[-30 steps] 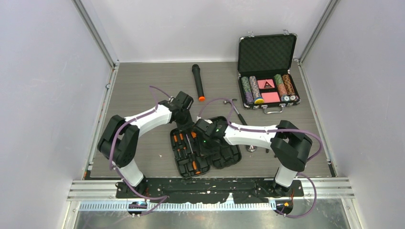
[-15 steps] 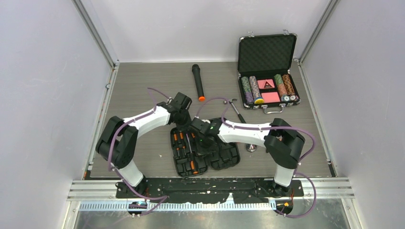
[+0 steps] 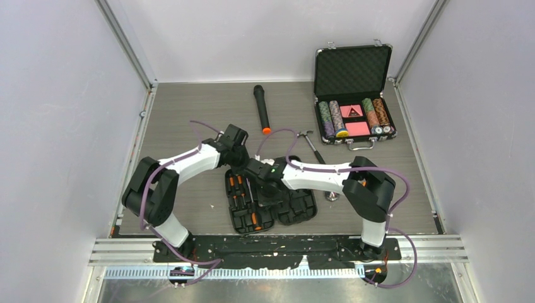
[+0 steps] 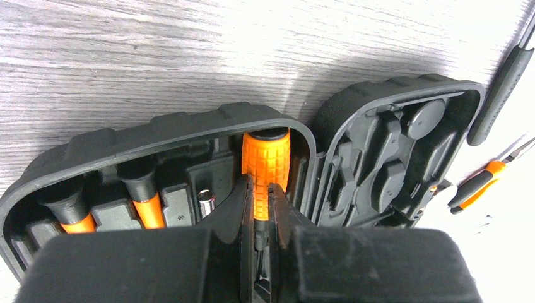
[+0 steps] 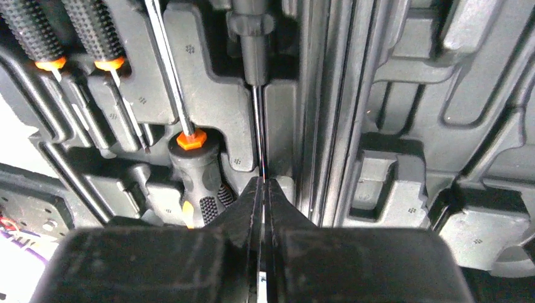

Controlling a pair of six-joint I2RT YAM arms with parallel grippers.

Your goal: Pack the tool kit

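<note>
Tool kit (image 3: pixel 298 206) lies open on the near side of the microphone (image 3: pixel 261 108), the left gripper (image 4: pixel 261 196) closed tight against the orange handle of a screwdriver (image 4: pixel 266 158), the right gripper (image 5: pixel 262 186) pinched shut on its thin shaft, seemingly to press it level into place.

Reaching in low w/ both arms, wrists nearly touching.
Pressing on screwdriver (image 4: pixel 266 158) handle w/ shut L gripper (image 4: pixel 260 189); pressing R gripper (image 5: pixel 262 183) fingers tight together, R forearm stretched leftward, elbow bent.
</note>
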